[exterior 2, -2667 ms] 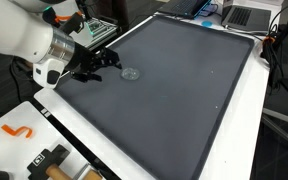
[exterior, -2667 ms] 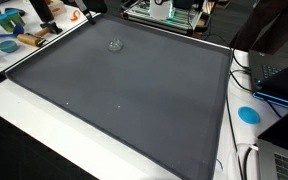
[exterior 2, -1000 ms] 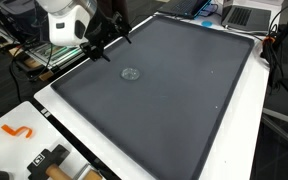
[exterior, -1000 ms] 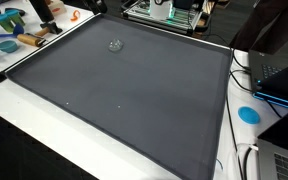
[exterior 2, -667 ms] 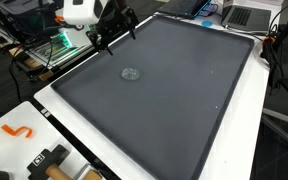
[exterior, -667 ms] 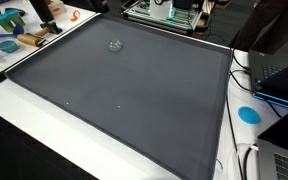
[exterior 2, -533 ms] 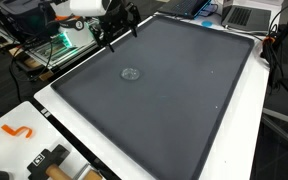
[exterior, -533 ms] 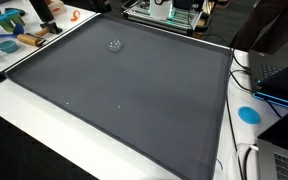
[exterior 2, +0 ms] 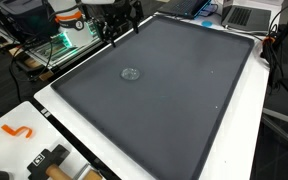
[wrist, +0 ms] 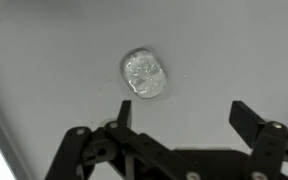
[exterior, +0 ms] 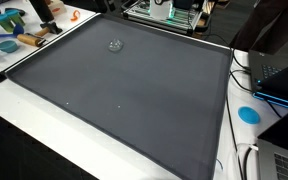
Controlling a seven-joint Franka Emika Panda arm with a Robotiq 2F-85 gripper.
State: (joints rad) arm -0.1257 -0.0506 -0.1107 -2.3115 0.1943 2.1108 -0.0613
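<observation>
A small clear, crinkled, roundish object [exterior 2: 131, 73] lies alone on the dark grey mat [exterior 2: 184, 100]; it also shows near the mat's far side [exterior: 115, 45]. In the wrist view this clear object [wrist: 145, 74] sits on the mat just beyond my gripper [wrist: 184, 116]. The two black fingers stand wide apart with nothing between them, the left fingertip [wrist: 124, 110] nearest the object. In an exterior view my gripper [exterior 2: 122, 26] hangs above the mat's edge, well above and away from the object.
Tools and a blue item [exterior: 4, 45] lie on the white table beside the mat. A blue disc [exterior: 248, 114] and laptops [exterior: 280, 75] sit on one side. An orange hook [exterior 2: 19, 131], a black tool [exterior 2: 49, 160] and green-lit equipment [exterior 2: 69, 38] border the mat.
The arm has lifted and drawn back from beside the clear object toward the mat's edge. The gripper has stayed open and the object has not moved.
</observation>
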